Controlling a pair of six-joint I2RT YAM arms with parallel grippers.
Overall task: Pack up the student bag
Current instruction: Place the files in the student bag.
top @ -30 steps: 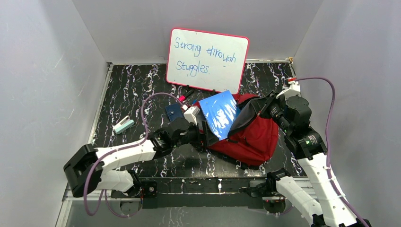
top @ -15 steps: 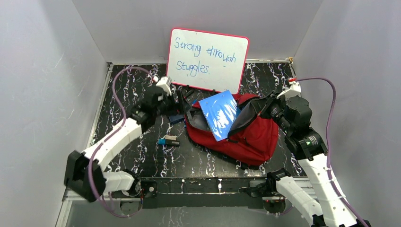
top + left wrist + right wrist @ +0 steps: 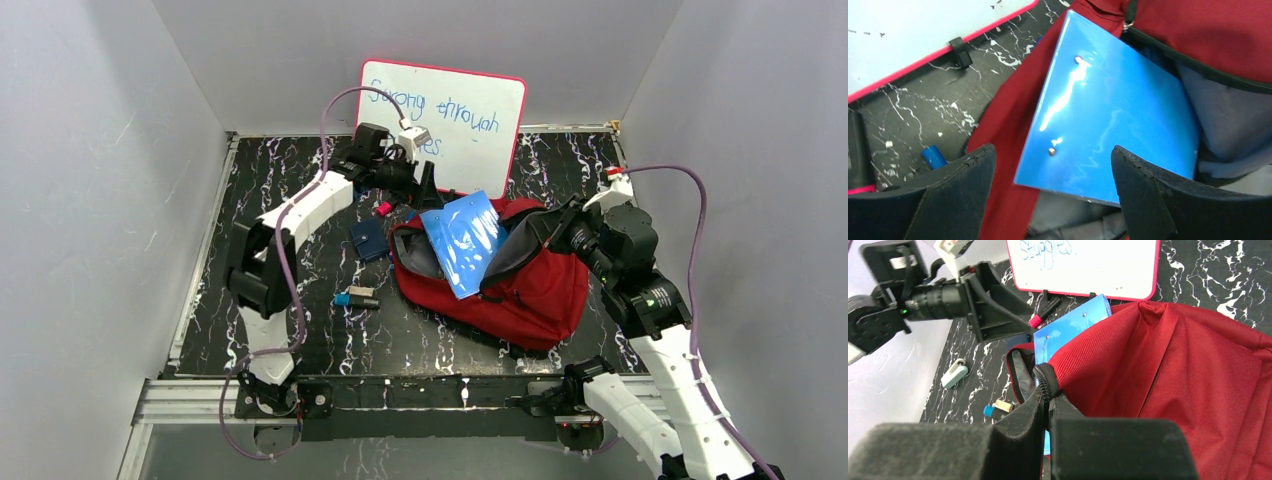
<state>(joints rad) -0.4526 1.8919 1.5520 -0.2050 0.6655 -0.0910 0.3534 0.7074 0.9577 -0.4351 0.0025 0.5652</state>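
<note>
- Bases of both arms at the near edge of the black, white-veined marble counter [image 3: 270,170].
- Right end effector [image 3: 548,228] out over the right half of the counter, pinched nearly shut on the black zipper rim of the large soft red fabric student bag [image 3: 540,290]; in the right wrist view, both pads of that end effector [image 3: 1048,410] pressed against the rim, with the red flap lifted.
- Student bag lying on the counter right of centre, mouth open toward the left, grey lining visible inside.
- Small cylinder with a blue end [image 3: 357,297] flat on the counter just left of the bag, apart from it.
- Small white and pale green object [image 3: 954,373] farther left, seen only from the right wrist.
- Glossy blue flat plastic folder [image 3: 462,240] tilted, lower part inside the bag's mouth, upper corner poking out; two small metal rivets near one edge in the left wrist view.
- Small dark blue square case [image 3: 368,238] on the counter left of the bag's mouth.
- Red-pink marker [image 3: 383,208] beyond the case.
- Left end effector [image 3: 425,185] hovering above the folder's far corner, spread wide, gripping nothing.
- White rectangular whiteboard with a pink-red frame [image 3: 470,100] propped at the far edge, blue handwriting on it.
</note>
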